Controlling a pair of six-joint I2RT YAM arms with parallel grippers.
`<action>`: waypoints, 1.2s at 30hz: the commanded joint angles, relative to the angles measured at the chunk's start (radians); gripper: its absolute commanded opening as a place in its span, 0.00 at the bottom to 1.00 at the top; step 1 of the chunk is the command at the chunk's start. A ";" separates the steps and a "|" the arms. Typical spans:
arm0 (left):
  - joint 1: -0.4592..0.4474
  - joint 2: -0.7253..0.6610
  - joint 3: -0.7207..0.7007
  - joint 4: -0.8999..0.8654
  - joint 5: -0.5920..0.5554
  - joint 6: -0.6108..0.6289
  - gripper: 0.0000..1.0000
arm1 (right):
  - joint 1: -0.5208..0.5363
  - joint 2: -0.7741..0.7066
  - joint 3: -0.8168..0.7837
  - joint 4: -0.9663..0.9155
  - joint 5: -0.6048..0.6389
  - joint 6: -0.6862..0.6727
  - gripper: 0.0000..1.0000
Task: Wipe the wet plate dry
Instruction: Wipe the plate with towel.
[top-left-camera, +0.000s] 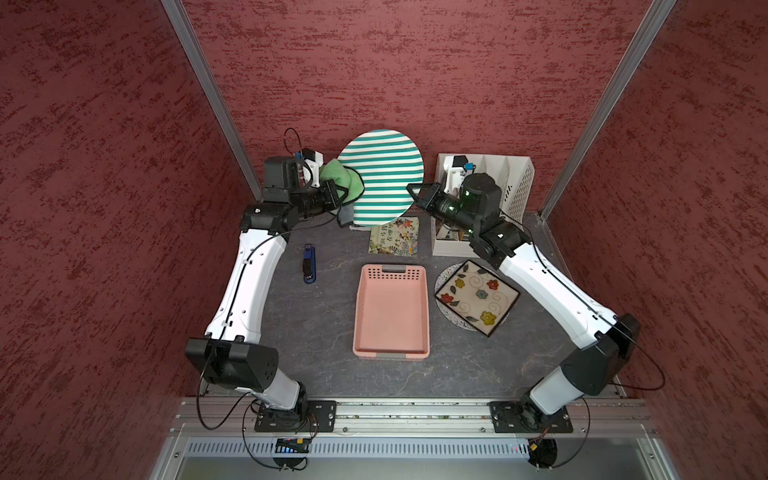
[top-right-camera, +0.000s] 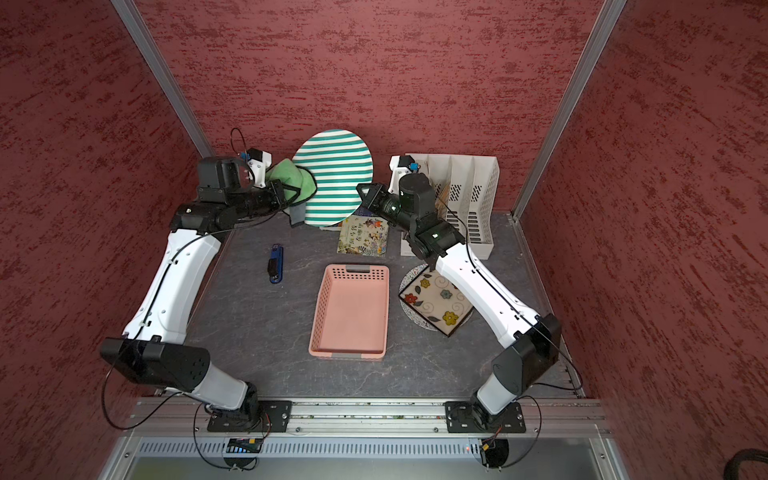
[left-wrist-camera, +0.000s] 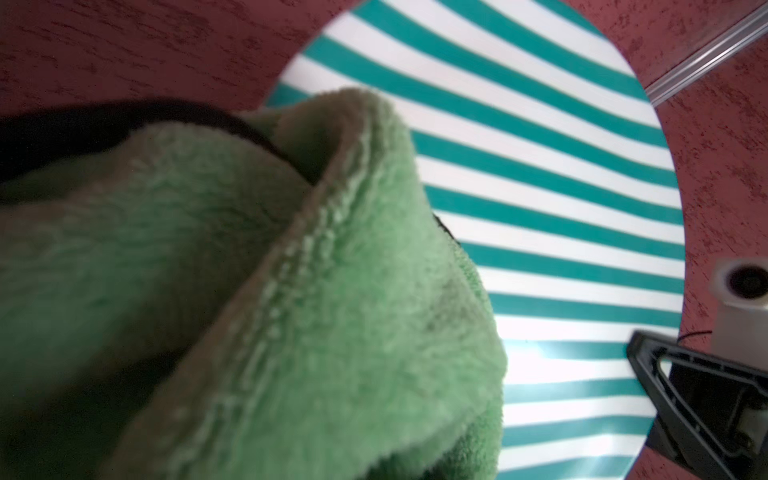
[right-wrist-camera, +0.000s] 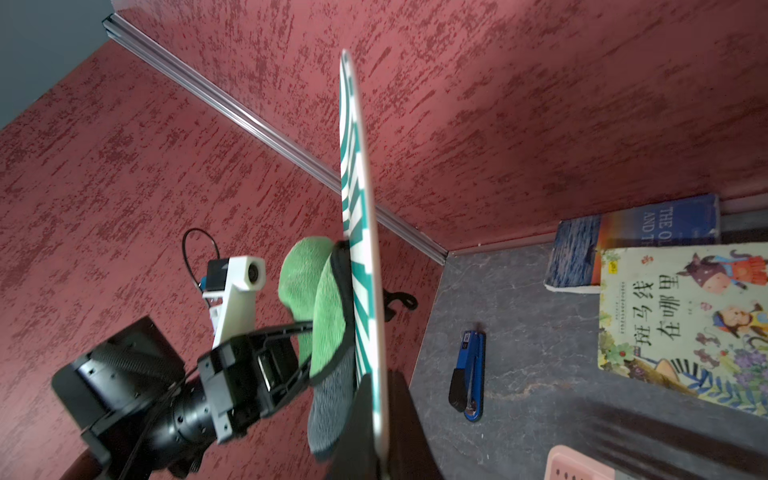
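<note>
**Striped plate held on edge, cloth against its face**

Item: striped plate (top-left-camera: 380, 174) (top-right-camera: 332, 174), round, teal and white bands. It is raised on edge over the far middle of the table (top-left-camera: 316, 332), in front of the back wall. The right wrist view shows it almost edge-on and close to vertical (right-wrist-camera: 360, 232).

Grip on the plate: the right gripper (top-left-camera: 413, 195) is clamped on the rim at the plate's lower right side. The rim passes between its two dark fingers (right-wrist-camera: 401, 419).

Item: green cloth (top-left-camera: 338, 180) (left-wrist-camera: 291, 291), fleecy and bunched. It lies against the banded face at the plate's left side and touches it (right-wrist-camera: 328, 311).

Grip on the cloth: the left gripper (top-left-camera: 341, 195) is clenched on the cloth, whose folds bulge round the fingers.

Left arm: it rises from its base at the near left, bends at the elbow and runs forward. Its wrist is turned inward toward the plate.

Right arm: it mirrors the left from the near right, with its wrist turned inward and its fingers pointing at the plate's edge.

Also on the table:
- pink basket (top-left-camera: 390, 311) at centre
- blue stapler (top-left-camera: 309, 264) to its left
- picture book (top-left-camera: 395, 237) beneath the plate
- white file rack (top-left-camera: 517, 187) at far right
- flowered square dish (top-left-camera: 478, 297) beside the basket
</note>
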 joint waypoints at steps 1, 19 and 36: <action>0.014 0.072 0.074 0.001 0.087 0.009 0.00 | 0.053 -0.046 -0.010 0.132 -0.193 0.038 0.00; 0.008 0.150 0.116 -0.005 0.218 -0.024 0.00 | -0.045 0.050 0.248 0.092 -0.219 -0.006 0.00; -0.037 0.048 0.100 0.564 0.334 -0.492 0.00 | -0.239 0.193 0.683 0.057 -0.137 0.086 0.00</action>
